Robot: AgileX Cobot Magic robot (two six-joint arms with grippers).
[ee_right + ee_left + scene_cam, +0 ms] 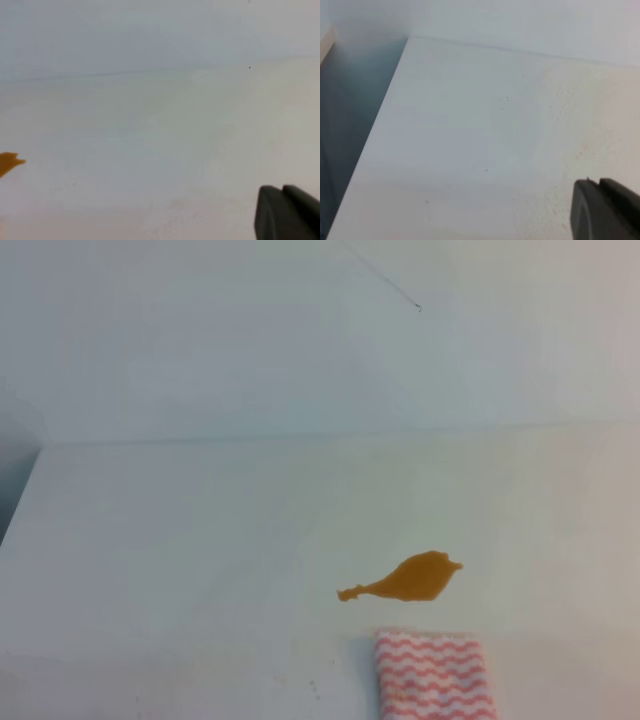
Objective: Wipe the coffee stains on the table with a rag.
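Observation:
The coffee stains (415, 577) are one orange-brown teardrop puddle with a thin tail pointing left, lying on the white table (200, 540) right of centre. The rag (433, 677), pink-red and white wavy stripes, lies flat just in front of the puddle, apart from it and cut off by the lower edge of the exterior high view. No gripper shows in that view. In the left wrist view my left gripper (598, 182) is shut, with nothing in it, over bare table. My right gripper (281, 189) is shut and empty too, with the puddle's tip (7, 162) far to its left.
A plain white wall (300, 330) rises behind the table's far edge, with a thin dark line (385, 278) on it. The table's left edge (375, 130) drops off to a darker gap.

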